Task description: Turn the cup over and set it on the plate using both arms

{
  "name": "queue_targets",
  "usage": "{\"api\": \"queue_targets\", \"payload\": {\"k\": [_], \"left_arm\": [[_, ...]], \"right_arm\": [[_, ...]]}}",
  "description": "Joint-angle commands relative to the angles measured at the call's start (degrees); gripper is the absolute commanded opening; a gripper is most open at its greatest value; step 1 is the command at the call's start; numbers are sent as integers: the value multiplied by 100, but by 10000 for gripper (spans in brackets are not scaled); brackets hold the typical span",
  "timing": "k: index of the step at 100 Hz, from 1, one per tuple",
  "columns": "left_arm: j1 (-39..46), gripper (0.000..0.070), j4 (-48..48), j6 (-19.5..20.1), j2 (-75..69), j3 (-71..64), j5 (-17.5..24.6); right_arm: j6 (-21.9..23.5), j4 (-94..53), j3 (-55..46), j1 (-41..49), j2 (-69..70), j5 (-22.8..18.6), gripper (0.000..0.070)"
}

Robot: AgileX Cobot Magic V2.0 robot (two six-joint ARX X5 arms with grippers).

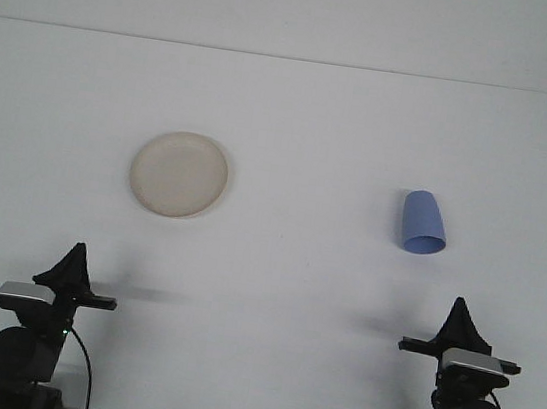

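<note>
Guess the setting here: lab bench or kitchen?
Likely a lab test bench: a bare white table, only a cream plate and a blue cup laid out, and two robot arms at the near edge.

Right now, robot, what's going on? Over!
Left gripper and right gripper both parked low, holding nothing. Blue cup on its side on right, untouched. Plate bare on left. Nothing in the way.

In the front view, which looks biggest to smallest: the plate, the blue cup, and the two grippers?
1. Plate.
2. Left gripper and right gripper, alike; nearer the camera, so unsure.
3. Blue cup.
</note>
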Motion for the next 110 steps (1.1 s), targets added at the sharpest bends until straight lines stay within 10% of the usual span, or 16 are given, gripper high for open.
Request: {"api": "queue_targets", "payload": {"k": [1, 95, 110], "left_arm": [[0, 15, 90, -33, -11, -111, 15], [0, 15, 90, -33, -11, -111, 17], [0, 15, 90, -33, -11, -111, 17]], "right_arm": [[48, 76, -11, 7, -2, 4, 0], [234, -2616, 4159, 9, 3576, -282, 2], [278, -2627, 4157, 9, 3893, -417, 417]]}}
